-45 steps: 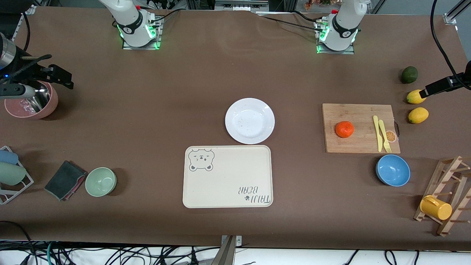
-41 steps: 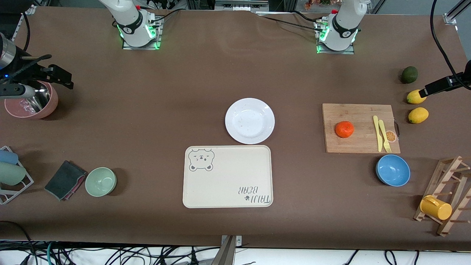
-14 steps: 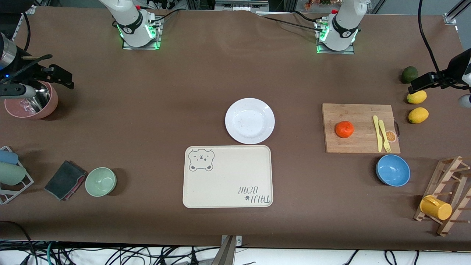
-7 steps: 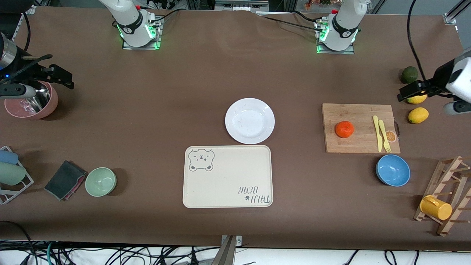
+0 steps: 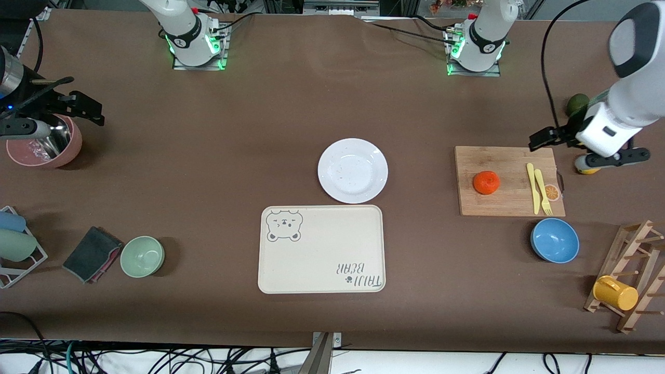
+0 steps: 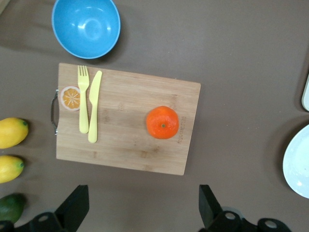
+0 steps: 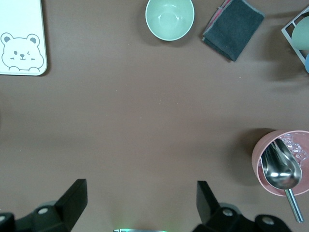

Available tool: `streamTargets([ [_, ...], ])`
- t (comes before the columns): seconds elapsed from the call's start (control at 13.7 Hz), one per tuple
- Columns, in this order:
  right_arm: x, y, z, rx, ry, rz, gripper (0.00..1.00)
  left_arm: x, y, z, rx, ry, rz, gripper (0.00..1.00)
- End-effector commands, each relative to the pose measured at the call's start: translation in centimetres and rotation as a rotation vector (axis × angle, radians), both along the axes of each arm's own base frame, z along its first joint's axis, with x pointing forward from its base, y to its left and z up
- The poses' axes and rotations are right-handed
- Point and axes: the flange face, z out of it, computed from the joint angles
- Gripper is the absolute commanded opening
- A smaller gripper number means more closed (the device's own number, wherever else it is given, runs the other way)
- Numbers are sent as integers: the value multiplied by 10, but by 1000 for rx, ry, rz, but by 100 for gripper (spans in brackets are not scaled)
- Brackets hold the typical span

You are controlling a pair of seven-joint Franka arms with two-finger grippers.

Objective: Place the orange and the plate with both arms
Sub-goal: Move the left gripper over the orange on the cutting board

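**Both grippers wide open, orange and plate untouched**

The orange [image 5: 486, 182] sits on the wooden cutting board [image 5: 499, 200], beside a yellow knife and fork [image 5: 539, 188]. The plate [image 5: 353, 170] lies mid-desk, just beside the bear tray [image 5: 322, 259] and farther from the front camera than it. The left gripper [image 6: 140, 210] hangs above the board's edge toward the robots' bases, jaws spread wide and holding nothing. The right gripper [image 7: 140, 208] waits up over bare desk near the pink cup [image 7: 282, 162], equally wide and empty.

orange [image 5: 486, 182]: round, on wooden board [image 5: 509, 180] | plate [image 5: 353, 170]: white, empty, mid-table beside tray [image 5: 321, 249]
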Motion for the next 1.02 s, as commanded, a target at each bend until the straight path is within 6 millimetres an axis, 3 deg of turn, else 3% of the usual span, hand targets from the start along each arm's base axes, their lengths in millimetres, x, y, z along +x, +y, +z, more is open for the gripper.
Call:
streamTargets([
  [0.0,1,-2,6,12,2,11,100,1,-4,-38,-20,-12,-8,100],
  [0.22,1,-2,6,14,2,11,100,5,-13,-89,-23,13,-20,100],
  [0.51,1,-2,6,12,2,11,100,-15,-27,-162,-23,-11,-39,100],
  [0.73,1,-2,6,12,1,11,100,-32,-29,-195,-22,-10,-44,100],
  [0.95,1,-2,5,14,2,11,100,-39,-30,-213,-23,-14,-47,100],
])
